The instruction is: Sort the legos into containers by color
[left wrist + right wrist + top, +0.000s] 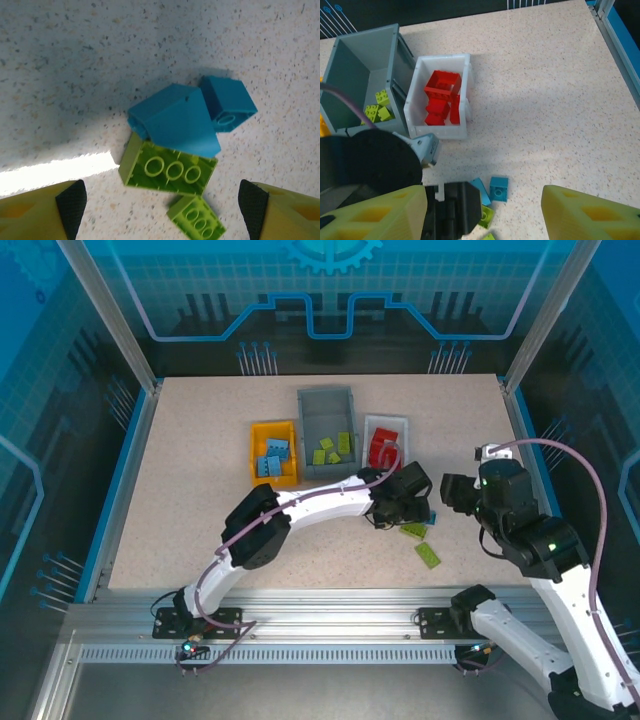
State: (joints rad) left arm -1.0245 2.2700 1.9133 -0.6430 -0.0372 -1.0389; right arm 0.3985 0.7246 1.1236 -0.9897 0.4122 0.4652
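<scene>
left claw (161,210) released, black pads (70,205) wide apart at the bottom corners of its wrist frame, nothing between them, hovering over a loose clump on the table (60,60): big blue brick (175,122) at frame centre, tilted and overlapping the top edge of a lime brick (170,170) just below it; small blue brick (227,102) touching its upper right; second lime brick (197,217) at bottom centre, underside up

right claw (482,215) was released too, yellow fingers (590,215) spread across the bottom of its frame, empty; in the overhead frame it sat right of centre, near the left claw but apart from it

bins stood in a row above centre in the overhead frame: yellow bin (255,455) on the left held blue bricks (273,458), grey bin (325,402) in the middle held lime bricks (335,450), white bin (385,421) on the right held red bricks (381,452)

two loose lime pieces (428,555) lay on the table just below and right of the left claw
</scene>
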